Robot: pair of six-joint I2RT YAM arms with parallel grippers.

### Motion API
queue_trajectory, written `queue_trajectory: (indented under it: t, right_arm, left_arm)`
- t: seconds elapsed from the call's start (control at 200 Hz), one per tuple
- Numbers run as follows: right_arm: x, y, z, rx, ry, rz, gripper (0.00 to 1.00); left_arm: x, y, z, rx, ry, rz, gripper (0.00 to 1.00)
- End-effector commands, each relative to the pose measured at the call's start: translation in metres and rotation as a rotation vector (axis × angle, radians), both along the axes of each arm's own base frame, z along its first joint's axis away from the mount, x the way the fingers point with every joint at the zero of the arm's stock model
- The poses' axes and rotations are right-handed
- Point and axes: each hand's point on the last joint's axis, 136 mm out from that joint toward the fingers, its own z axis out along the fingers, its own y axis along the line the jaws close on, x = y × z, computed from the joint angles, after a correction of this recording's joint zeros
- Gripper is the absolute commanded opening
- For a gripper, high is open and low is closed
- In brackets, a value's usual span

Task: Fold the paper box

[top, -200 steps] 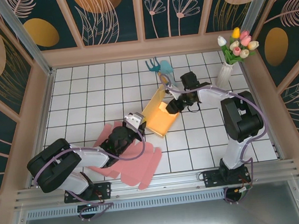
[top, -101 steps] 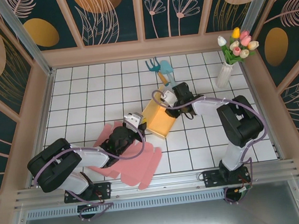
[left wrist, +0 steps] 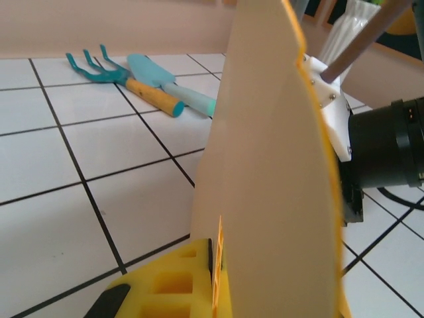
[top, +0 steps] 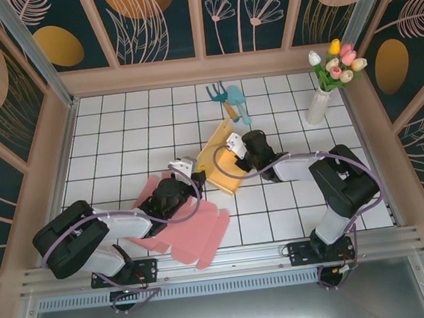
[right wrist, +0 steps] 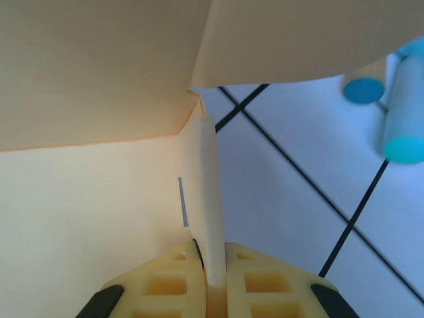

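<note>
The yellow-orange paper box [top: 222,176] stands partly folded at the table's middle, between both arms. From the lower left my left gripper [top: 197,177] is shut on its near edge. In the left wrist view the yellow fingers [left wrist: 173,281] pinch a thin orange edge, and a pale panel of the paper box [left wrist: 265,165] rises straight ahead. From the right, my right gripper [top: 228,156] is shut on an upright flap. In the right wrist view that gripper [right wrist: 213,265] clamps the cream flap, with the box's inner wall [right wrist: 93,179] to its left.
A flat pink paper sheet [top: 185,229] lies under the left arm. A teal garden fork [left wrist: 99,65] and trowel [left wrist: 165,81] lie behind the box. A white vase of tulips [top: 319,103] stands at the back right.
My right gripper has moved left and nearer along the box and has shut on a flap. The box's panels now stand more upright. The left gripper has kept its hold.
</note>
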Motion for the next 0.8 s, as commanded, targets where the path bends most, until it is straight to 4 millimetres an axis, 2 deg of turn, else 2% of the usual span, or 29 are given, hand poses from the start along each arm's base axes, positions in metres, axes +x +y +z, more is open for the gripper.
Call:
queue_trajectory:
  t: [0.0, 0.09, 0.155, 0.24, 0.4, 0.45, 0.465, 0.626, 0.791]
  right_arm:
    - [0.042, -0.086, 0.022, -0.194, -0.224, -0.389, 0.11]
    - [0.037, -0.077, 0.018, -0.224, -0.231, -0.328, 0.12]
    - [0.029, -0.058, 0.012, -0.246, -0.228, -0.255, 0.13]
    - [0.024, -0.048, 0.001, -0.275, -0.206, -0.201, 0.16]
    - [0.013, -0.028, -0.019, -0.123, -0.009, -0.107, 0.27]
    - [0.008, -0.017, -0.017, -0.040, 0.053, -0.074, 0.31]
    - [0.011, -0.022, -0.015, -0.013, 0.069, -0.085, 0.32]
    - [0.009, -0.024, 0.009, 0.198, 0.154, -0.068, 0.42]
    - [0.001, -0.016, 0.034, 0.373, 0.243, 0.005, 0.49]
  left_arm:
    - [-0.010, 0.003, 0.003, -0.055, 0.060, 0.004, 0.00]
    - [-0.008, 0.005, 0.000, -0.047, 0.067, 0.021, 0.00]
    - [-0.005, 0.005, -0.003, -0.040, 0.073, 0.035, 0.00]
    - [-0.001, 0.004, -0.009, -0.027, 0.081, 0.051, 0.00]
    - [0.004, -0.001, -0.016, 0.001, 0.072, 0.050, 0.00]
    - [0.004, -0.003, -0.018, 0.010, 0.067, 0.039, 0.00]
    - [0.004, -0.004, -0.019, 0.016, 0.065, 0.037, 0.00]
    - [0.007, -0.004, -0.031, 0.056, 0.073, 0.047, 0.00]
    - [0.008, -0.009, -0.039, 0.090, 0.073, 0.026, 0.00]
